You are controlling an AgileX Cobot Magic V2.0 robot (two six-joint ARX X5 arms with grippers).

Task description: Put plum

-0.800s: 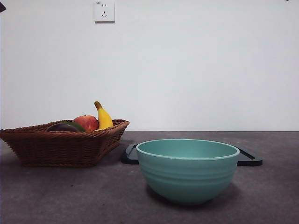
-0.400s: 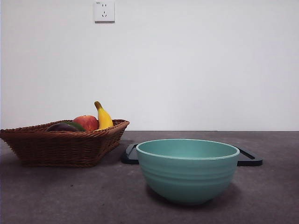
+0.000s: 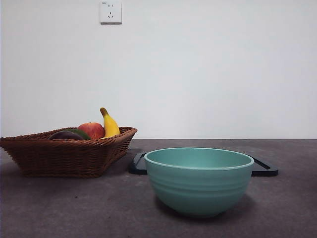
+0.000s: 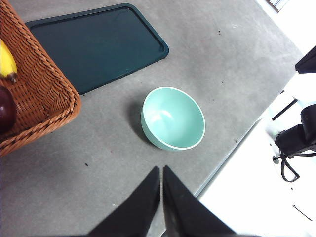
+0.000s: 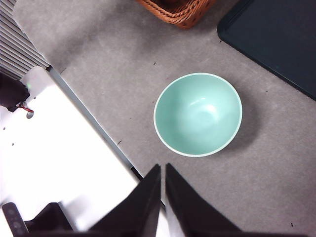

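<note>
The dark purple plum (image 3: 64, 135) lies in the brown wicker basket (image 3: 64, 156) at the left, beside a red apple (image 3: 92, 130) and a banana (image 3: 109, 124). A sliver of the plum (image 4: 6, 109) shows inside the basket (image 4: 39, 94) in the left wrist view. My left gripper (image 4: 161, 174) hangs shut high above the table, near the teal bowl (image 4: 173, 118). High over the table's front edge, beside the bowl (image 5: 198, 114), my right gripper (image 5: 163, 172) is shut too. Neither holds anything, and neither arm shows in the front view.
The teal bowl (image 3: 198, 180) stands at the front centre. A dark flat tray (image 3: 260, 167) lies behind it, right of the basket. A dark green fruit (image 3: 79, 133) peeks up beside the plum. The table's front edge runs close below both grippers.
A black tip at the top left corner of the front view is gone. The fruit, basket, bowl and tray have not moved.
</note>
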